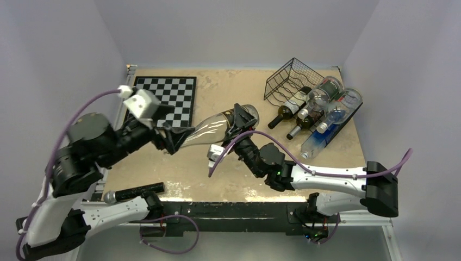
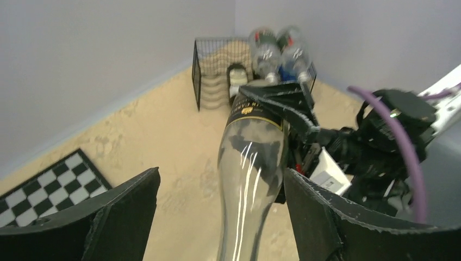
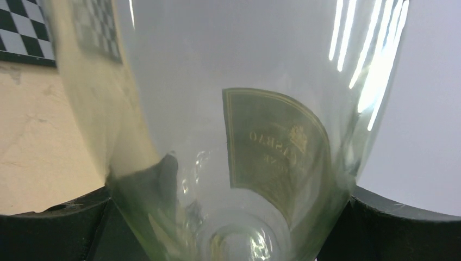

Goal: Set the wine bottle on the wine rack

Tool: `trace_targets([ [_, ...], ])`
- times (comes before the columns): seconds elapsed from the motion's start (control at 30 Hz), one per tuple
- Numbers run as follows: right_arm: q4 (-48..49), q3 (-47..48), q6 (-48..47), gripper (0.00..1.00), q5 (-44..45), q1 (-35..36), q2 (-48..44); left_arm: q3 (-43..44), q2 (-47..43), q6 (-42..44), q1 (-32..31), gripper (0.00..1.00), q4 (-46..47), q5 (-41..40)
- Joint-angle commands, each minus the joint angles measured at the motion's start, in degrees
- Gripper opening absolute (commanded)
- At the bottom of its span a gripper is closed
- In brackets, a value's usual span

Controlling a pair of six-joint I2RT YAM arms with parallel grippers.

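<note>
Left gripper [image 1: 171,140]: jaws spread wide either side of the wine bottle [image 1: 209,129] neck, gaps both sides.
Right gripper [image 1: 242,120]: clamped on the bottle's labelled body.
Bottle: sideways, mid-table, well apart from the wine rack [image 1: 291,76].
Surface: beige table [image 1: 228,87], chessboard [image 1: 168,98] far left.
Room: pale walls [image 1: 228,32].

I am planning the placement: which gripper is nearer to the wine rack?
Right. The right gripper, shut on the wine bottle at its wide end, is mid-table, left of the wine rack. The left gripper is farther left, open around the bottle's neck, beside the chessboard.
</note>
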Motion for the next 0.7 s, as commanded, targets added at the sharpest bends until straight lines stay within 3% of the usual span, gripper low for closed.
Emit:
trace_targets([
  [0.0,8.6,3.9,-1.6,0.00,0.3,1.4,-1.5,4.0,5.8,3.2,-0.3,0.87,-11.4,-1.9],
  [0.3,8.2,3.8,-1.6,0.00,0.9,2.1,-0.8,1.9,9.2,4.4,-0.3,0.87,-22.0,3.3],
  [0.67,6.4,3.6,-0.4,0.00,0.6,3.2,-2.3,-3.3,9.6,8.3,-0.3,0.73,-22.7,5.5],
])
